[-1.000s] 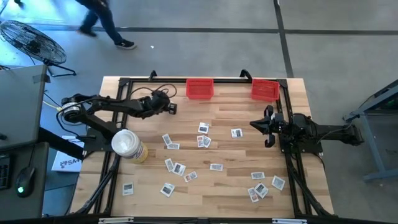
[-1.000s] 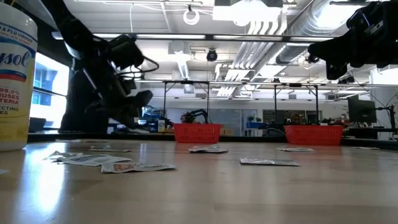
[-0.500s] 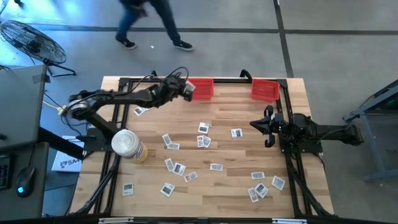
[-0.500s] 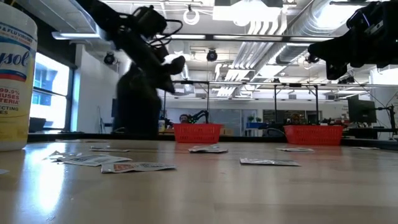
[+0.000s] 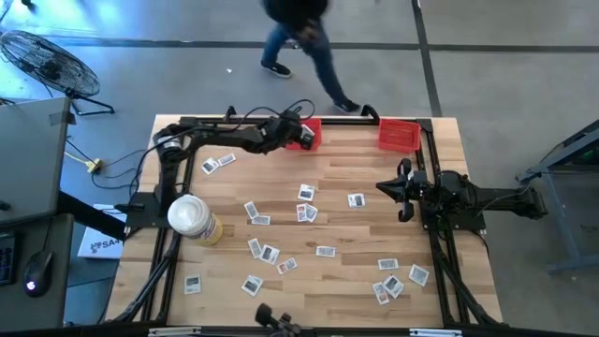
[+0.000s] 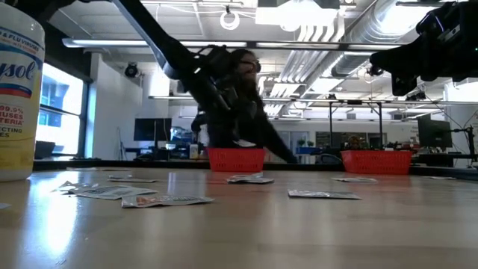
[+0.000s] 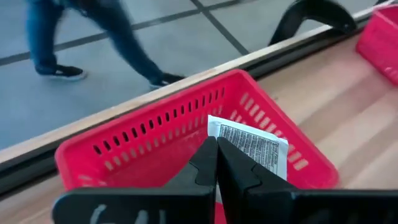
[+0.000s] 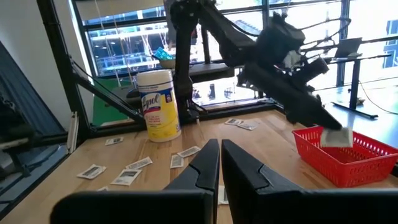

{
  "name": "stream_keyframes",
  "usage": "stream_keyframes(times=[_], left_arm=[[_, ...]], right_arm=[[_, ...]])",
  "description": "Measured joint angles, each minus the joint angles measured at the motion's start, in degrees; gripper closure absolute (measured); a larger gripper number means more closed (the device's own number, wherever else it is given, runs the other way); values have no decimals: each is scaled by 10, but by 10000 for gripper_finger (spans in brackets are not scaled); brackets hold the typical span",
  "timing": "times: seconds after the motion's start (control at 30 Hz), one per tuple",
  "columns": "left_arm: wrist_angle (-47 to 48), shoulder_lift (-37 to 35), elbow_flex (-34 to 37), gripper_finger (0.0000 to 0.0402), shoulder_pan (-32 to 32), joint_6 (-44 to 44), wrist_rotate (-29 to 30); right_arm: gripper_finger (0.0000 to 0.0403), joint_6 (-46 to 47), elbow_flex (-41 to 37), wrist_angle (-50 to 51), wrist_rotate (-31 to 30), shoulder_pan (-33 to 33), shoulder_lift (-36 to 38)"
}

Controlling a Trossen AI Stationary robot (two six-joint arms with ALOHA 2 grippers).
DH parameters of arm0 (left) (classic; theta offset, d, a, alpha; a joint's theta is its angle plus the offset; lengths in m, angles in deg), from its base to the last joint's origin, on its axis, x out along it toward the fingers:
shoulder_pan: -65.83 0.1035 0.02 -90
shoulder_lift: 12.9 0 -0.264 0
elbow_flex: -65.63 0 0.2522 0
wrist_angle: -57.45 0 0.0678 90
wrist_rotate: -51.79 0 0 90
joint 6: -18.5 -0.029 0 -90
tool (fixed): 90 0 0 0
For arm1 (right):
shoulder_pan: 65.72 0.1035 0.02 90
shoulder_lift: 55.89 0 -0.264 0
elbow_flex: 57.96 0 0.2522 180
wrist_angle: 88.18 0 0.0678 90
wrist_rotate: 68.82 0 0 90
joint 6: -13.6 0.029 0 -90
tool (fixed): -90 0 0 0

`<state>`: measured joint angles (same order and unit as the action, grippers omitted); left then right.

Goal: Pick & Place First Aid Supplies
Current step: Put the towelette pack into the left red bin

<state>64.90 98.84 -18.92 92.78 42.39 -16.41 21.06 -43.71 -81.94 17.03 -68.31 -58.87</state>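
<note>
Since the left gripper (image 7: 217, 163) has its fingers pinched on a first aid packet (image 7: 252, 144) right over the red bin (image 7: 155, 134), just release; right gripper (image 5: 404, 191) idles, closed, empty.

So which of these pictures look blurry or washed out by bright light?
Low view: the left arm and the person behind it smear with motion, and ceiling lights glare. High view: the walking person is blurred. Right wrist view: bright windows wash out the background. Left wrist view: the packet and red bin look sharp.
</note>
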Motion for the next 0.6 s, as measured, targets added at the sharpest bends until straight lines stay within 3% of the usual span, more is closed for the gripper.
stream_keyframes(times=[0.13,0.33,0.6], left_arm=[[5,16,-7,401,1,14,6],[5,18,-8,401,4,0,60],[28,18,-8,401,4,8,41]], right_arm=[[391,0,0,0,0,0,0],[391,0,0,0,0,0,0],[391,0,0,0,0,0,0]])
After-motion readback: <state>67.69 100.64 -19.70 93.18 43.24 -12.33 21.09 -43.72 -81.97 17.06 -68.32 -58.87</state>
